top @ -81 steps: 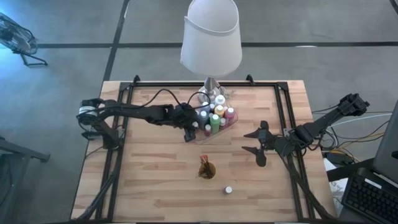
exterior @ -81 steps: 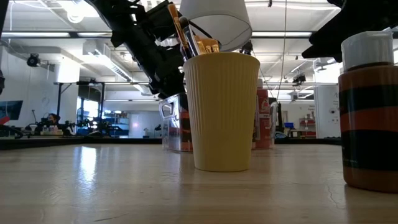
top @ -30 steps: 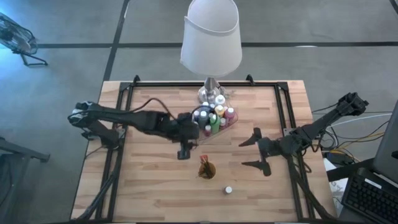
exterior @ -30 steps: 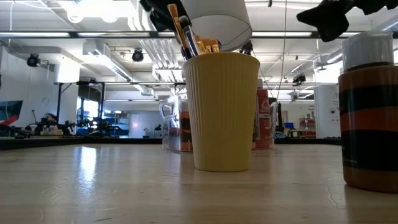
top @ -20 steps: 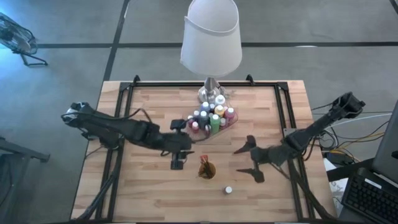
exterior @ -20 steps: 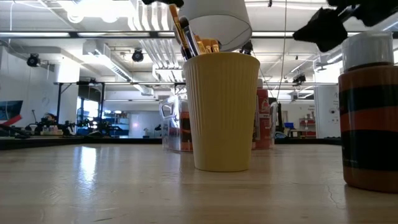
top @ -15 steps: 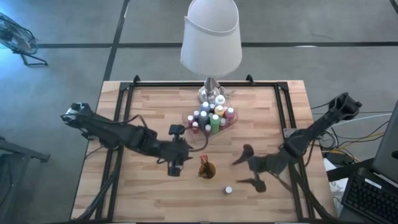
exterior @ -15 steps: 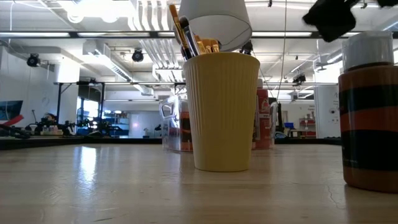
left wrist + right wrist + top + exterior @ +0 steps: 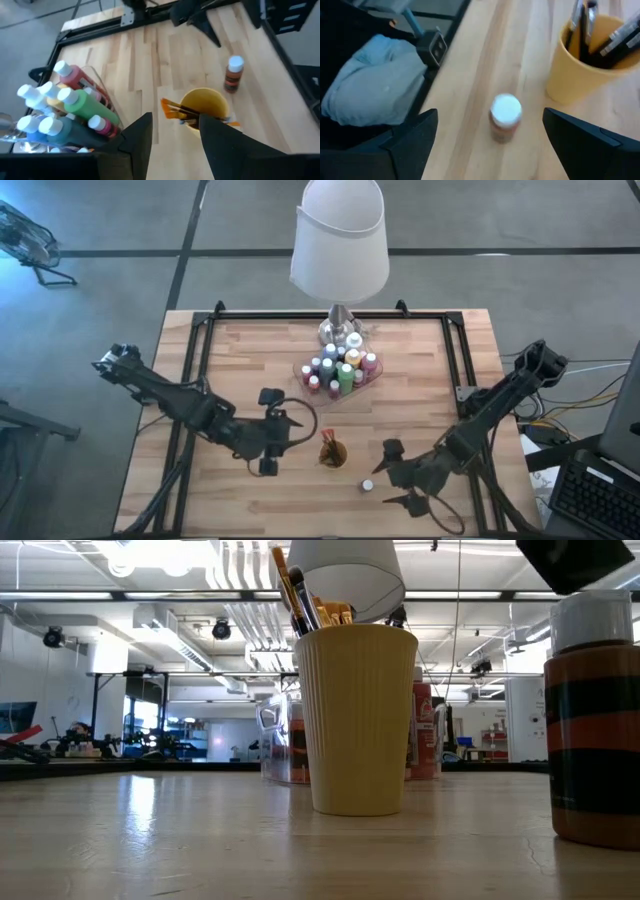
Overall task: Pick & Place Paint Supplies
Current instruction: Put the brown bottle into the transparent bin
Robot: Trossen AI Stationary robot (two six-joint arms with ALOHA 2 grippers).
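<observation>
Right gripper (image 9: 395, 474) wide open beside lone bottle (image 9: 368, 485)

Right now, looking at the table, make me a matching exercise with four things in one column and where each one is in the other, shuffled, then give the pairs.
Things
1. lone brown bottle
2. brushes
3. clustered bottles
4. right end effector

Places
A. in the clear tray
B. open, beside the lone bottle
C. standing in the yellow cup
D. alone on bare wood near the cup

Pairs: 1-D, 2-C, 3-A, 4-B
</observation>
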